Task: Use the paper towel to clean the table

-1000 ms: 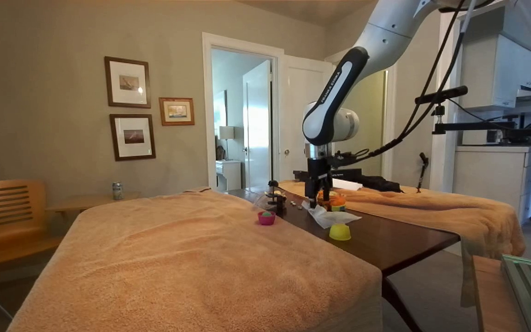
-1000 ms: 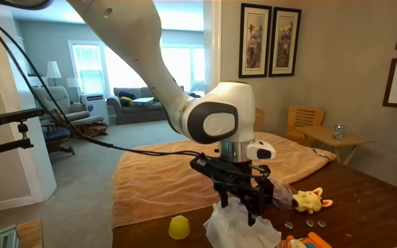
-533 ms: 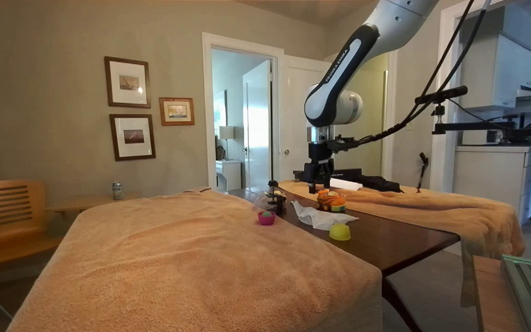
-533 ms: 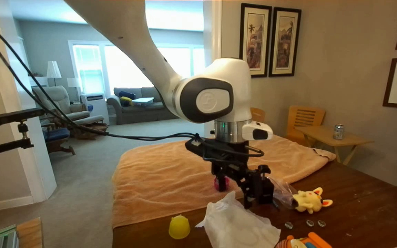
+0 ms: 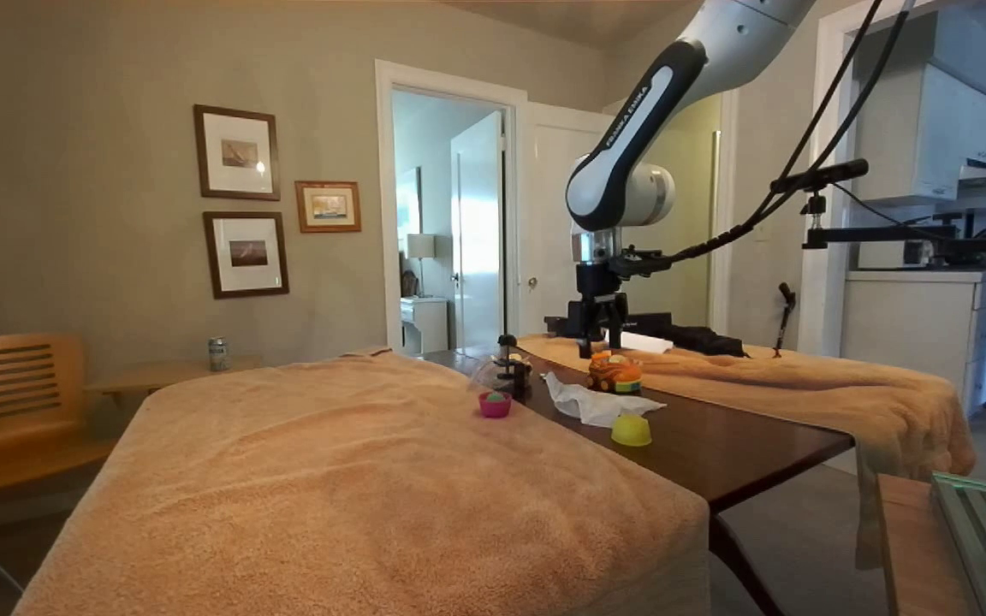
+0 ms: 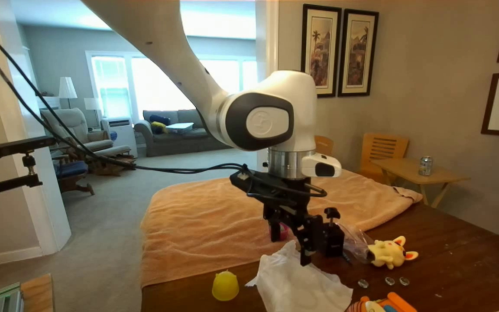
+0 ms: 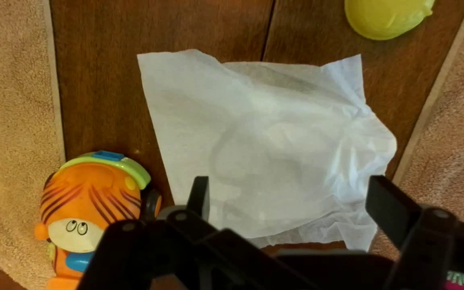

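In an exterior view, the claw (image 5: 599,351) hangs in the air and points downward; it is released, because its two fingers stand apart. The paper towel (image 5: 596,405), white and rumpled, lies below the claw on the dark brown tabletop (image 5: 741,436), and some air is between the towel and the fingertips. In this view an orange toy (image 5: 615,374) appears just under the claw, a yellow cup (image 5: 632,430) is lower and to the right of it, near the towel, and a pink cup (image 5: 495,411) is lower and to the left, upon the tan cloth (image 5: 356,479). In an exterior view, to the right of the claw, there is a black object (image 6: 335,245) with a knob, and farther to the right a yellow plush toy (image 6: 389,252) is lying on the tabletop; three shiny stones (image 6: 389,281) rest lower than the claw, also on its right side. In the wrist view, the two fingers are widely separated, and the towel appears spread out between them and ahead of the claw, with small wrinkles. The orange toy is to the left of the claw, partly covered by it, and the yellow cup is ahead and to the right, cut by the border of the view
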### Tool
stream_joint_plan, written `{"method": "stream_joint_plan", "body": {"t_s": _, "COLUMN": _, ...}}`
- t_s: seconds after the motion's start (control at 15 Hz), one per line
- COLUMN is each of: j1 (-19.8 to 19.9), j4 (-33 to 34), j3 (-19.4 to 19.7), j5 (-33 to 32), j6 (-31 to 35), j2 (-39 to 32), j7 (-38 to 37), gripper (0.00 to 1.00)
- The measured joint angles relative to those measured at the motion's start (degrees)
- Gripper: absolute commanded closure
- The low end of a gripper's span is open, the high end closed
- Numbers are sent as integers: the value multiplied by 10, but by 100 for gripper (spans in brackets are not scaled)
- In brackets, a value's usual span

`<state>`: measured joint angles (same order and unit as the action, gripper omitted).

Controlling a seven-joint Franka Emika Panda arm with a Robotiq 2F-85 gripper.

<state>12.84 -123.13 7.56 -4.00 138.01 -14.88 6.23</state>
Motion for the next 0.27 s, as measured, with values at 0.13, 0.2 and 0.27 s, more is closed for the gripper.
{"method": "stream_joint_plan", "body": {"t_s": 0.13, "j1": -1, "j4": 0, "j3": 1, "j5": 0, "j6": -6, "j2": 2, "j7": -4, "gripper": 0}}
{"method": "stream_joint_plan", "body": {"t_s": 0.2, "j1": -1, "j4": 0, "j3": 1, "j5": 0, "j6": -7, "j2": 3, "j7": -5, "gripper": 0}}
{"method": "stream_joint_plan", "body": {"t_s": 0.27, "j1": -2, "j4": 0, "j3": 2, "j5": 0, "j6": -9, "j2": 3, "j7": -7, "gripper": 0}}
